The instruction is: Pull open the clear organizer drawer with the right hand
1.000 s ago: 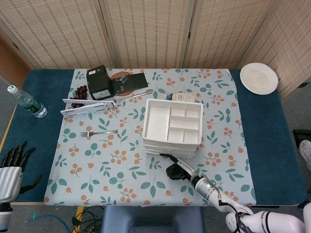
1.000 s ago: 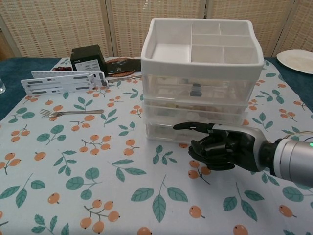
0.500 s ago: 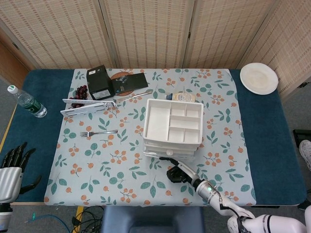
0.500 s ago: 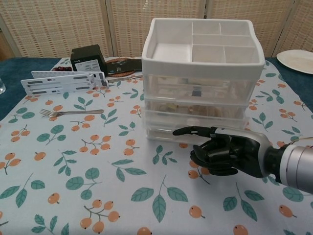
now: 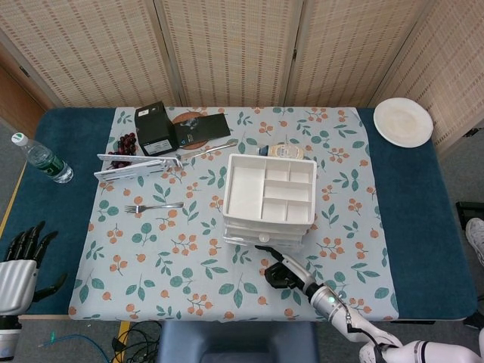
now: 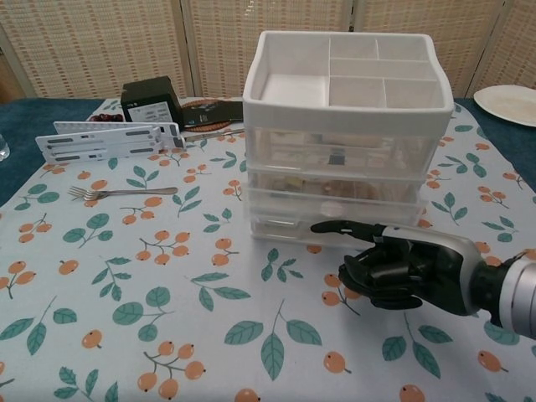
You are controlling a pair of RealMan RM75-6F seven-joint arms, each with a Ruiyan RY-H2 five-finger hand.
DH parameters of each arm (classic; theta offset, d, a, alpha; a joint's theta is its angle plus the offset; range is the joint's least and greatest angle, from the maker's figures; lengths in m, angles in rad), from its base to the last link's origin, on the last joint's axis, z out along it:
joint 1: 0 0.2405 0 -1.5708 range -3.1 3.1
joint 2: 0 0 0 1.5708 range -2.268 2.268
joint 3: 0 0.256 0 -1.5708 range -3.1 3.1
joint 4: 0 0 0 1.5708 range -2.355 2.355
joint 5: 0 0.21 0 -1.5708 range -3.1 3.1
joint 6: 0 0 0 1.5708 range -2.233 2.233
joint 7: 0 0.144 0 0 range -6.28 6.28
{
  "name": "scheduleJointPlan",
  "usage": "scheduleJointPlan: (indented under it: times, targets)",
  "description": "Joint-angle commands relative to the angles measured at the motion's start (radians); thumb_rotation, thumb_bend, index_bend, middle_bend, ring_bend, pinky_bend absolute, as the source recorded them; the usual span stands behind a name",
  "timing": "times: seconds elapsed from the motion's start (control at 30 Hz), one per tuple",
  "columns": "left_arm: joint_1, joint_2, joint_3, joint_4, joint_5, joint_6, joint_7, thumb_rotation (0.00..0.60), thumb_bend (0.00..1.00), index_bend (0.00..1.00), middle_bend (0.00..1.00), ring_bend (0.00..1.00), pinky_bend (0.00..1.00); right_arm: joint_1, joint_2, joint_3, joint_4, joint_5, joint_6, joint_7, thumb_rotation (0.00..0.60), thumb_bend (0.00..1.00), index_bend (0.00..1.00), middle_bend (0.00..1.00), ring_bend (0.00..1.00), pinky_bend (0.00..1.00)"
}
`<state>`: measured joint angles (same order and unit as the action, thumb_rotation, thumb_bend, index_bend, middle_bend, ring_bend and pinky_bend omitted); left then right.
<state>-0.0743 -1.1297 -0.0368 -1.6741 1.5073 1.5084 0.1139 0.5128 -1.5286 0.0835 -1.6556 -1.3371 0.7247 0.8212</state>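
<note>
The clear organizer (image 5: 268, 198) with a white divided tray on top stands mid-table; in the chest view the organizer (image 6: 343, 151) shows two stacked clear drawers. The bottom drawer (image 6: 285, 226) juts out slightly from the stack. My right hand (image 6: 402, 266) lies low in front of it, one finger stretched to the drawer's front edge and the rest curled in, holding nothing. From above, the right hand (image 5: 283, 271) sits just on the near side of the organizer. My left hand (image 5: 19, 257) hangs off the table's near left corner, fingers apart and empty.
A fork (image 5: 153, 206), a white flat rack (image 5: 138, 164), a black box (image 5: 155, 128) and dark grapes (image 5: 125, 144) lie left of the organizer. A small bottle (image 5: 283, 150) lies behind it. A white plate (image 5: 403, 121) is far right, a water bottle (image 5: 41, 159) far left.
My right hand has drawn back toward the near edge and a little to the right, its stretched finger staying at the bottom drawer's front. The left hand has not moved.
</note>
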Motion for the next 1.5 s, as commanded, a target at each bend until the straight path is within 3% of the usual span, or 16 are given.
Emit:
scheduleJointPlan:
  times: [0.03,0.3,0.6,0.8,1.07,1.5]
  targets:
    - [0.000,0.000,0.000,0.000,0.000,0.001,-0.001,0.600,0.25,0.14,0.00,0.04,0.07,-0.006,0.013,-0.012,-0.012,-0.009,0.004,-0.003,0.600,0.72,0.05,0.81,1.00,1.00]
    - [-0.003,-0.003,-0.001,0.002,0.003,-0.001,-0.002,0.600,0.25,0.14,0.00,0.04,0.07,-0.026,0.083,-0.055,-0.080,-0.041,0.024,-0.044,0.600,0.72,0.05,0.80,1.00,1.00]
    - [-0.004,-0.002,-0.002,0.000,0.005,0.001,0.000,0.600,0.25,0.14,0.00,0.04,0.07,-0.031,0.247,-0.112,-0.231,-0.147,0.067,-0.147,0.600,0.72,0.05,0.80,1.00,1.00]
    - [-0.004,0.001,-0.001,-0.006,0.009,0.003,0.005,0.600,0.25,0.14,0.00,0.04,0.07,-0.042,0.358,-0.122,-0.309,-0.203,0.141,-0.232,0.600,0.72,0.05,0.81,1.00,1.00]
    - [-0.007,0.001,0.000,-0.015,0.013,0.001,0.014,0.600,0.25,0.14,0.00,0.04,0.07,-0.038,0.424,-0.099,-0.334,-0.141,0.166,-0.313,0.600,0.72,0.04,0.81,1.00,1.00]
    - [-0.013,0.000,-0.001,-0.020,0.007,-0.009,0.023,0.600,0.25,0.14,0.00,0.04,0.07,0.012,0.389,-0.065,-0.270,0.001,0.080,-0.373,0.600,0.73,0.04,0.81,1.00,1.00]
